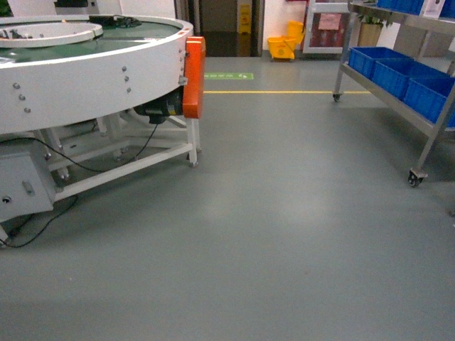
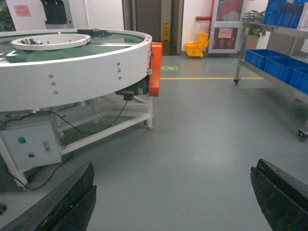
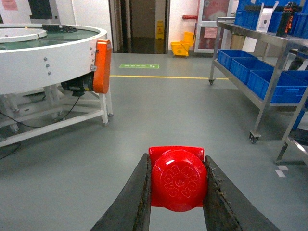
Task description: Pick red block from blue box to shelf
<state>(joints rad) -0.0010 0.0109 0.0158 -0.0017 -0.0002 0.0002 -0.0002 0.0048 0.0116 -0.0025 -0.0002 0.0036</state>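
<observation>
Red block [image 3: 178, 180] clamped in right end effector [image 3: 177, 192]; left end effector [image 2: 173, 192] wide; shelf [image 3: 269, 67] rightward.

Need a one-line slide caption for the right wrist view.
Right gripper clamps the red block, stud toward camera, with the shelf ahead on the right.

My right claw [image 3: 178, 192] covers both flanks of the red block [image 3: 178, 179]; its underside I cannot see. The shelf [image 1: 398, 106] runs off the edge at three o'clock. My left claw [image 2: 173, 202] shows only two tips, cropped at six o'clock.
</observation>
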